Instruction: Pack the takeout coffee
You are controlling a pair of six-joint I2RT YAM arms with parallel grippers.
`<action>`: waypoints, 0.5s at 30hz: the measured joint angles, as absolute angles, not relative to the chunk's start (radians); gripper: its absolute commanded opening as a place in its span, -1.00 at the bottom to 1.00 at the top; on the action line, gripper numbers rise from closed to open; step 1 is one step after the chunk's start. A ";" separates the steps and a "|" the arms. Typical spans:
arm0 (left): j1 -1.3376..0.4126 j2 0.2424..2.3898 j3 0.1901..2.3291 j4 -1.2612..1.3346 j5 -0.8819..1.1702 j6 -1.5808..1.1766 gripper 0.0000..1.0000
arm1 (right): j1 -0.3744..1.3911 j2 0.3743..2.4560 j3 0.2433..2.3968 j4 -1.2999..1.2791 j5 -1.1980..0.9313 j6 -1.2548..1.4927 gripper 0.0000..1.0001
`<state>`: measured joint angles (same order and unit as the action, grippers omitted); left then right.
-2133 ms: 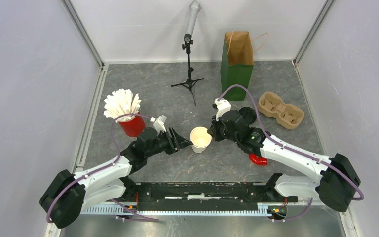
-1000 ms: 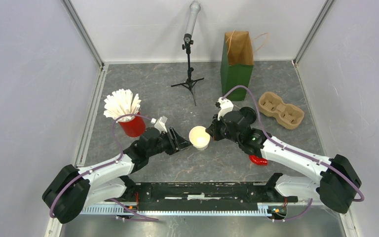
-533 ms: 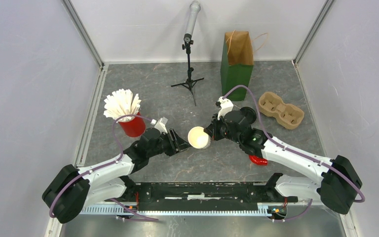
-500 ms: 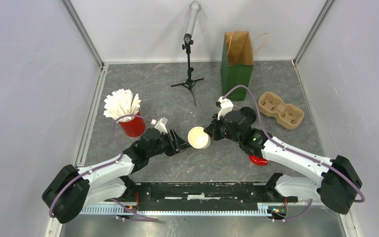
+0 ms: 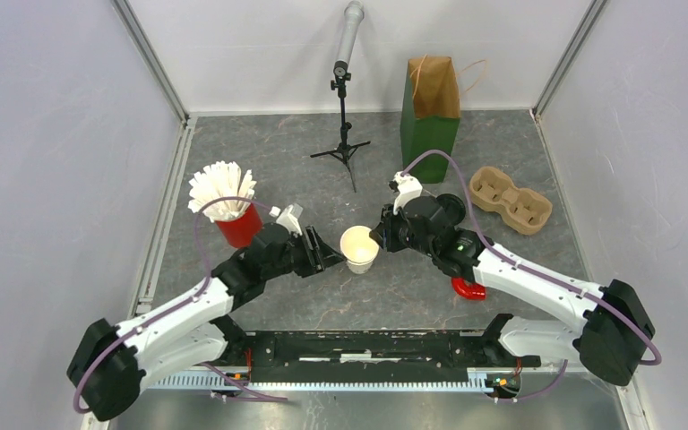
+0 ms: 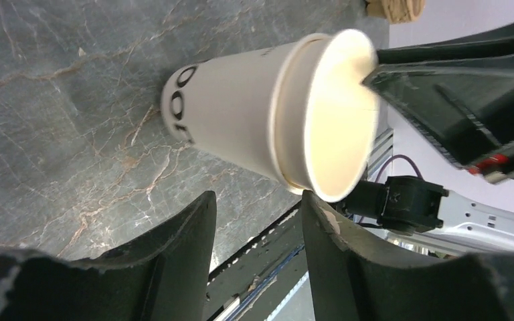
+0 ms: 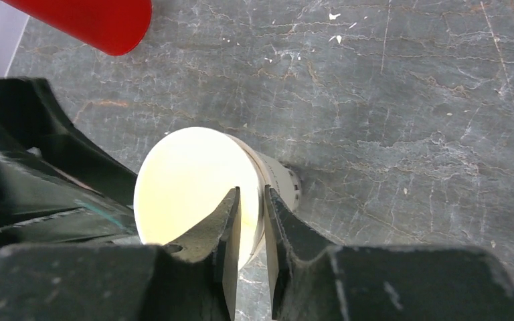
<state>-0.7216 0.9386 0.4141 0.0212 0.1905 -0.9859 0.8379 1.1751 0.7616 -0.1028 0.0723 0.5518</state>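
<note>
Coffee cup (image 5: pixel 359 248) stood upright mid table (image 5: pixel 269 161), betw. both grippers. Left gripper (image 5: pixel 331 257) sat just left of it. Right gripper (image 5: pixel 375 239) was at its rt rim, one finger inside, one outside. Cup of sticks (image 5: pixel 236 224) stood further left. Mic stand (image 5: pixel 344 134) was behind ctr, paper bag (image 5: pixel 430 112) back-rt, cup carrier (image 5: pixel 509 199) far rt.

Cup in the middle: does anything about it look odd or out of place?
Yes. The cup is open, with no lid on it, and the right gripper has one finger inside its mouth and one outside.
</note>
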 measured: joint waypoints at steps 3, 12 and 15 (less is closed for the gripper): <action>-0.725 0.882 0.467 -0.080 0.150 -0.965 0.16 | 0.836 1.175 0.771 -0.122 0.080 0.548 -0.36; -0.792 0.921 0.668 -0.373 0.041 -0.846 0.21 | 0.814 1.154 0.776 -0.172 0.081 0.526 -0.19; -0.859 0.976 0.774 -0.450 -0.008 -0.769 0.20 | 0.810 1.103 0.778 -0.191 0.092 0.506 -0.12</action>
<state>-0.8585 0.9756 0.7742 -0.4496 -0.0078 -0.7689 0.8101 1.1034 0.7780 -0.1913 0.0921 0.5056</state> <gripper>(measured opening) 0.600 0.407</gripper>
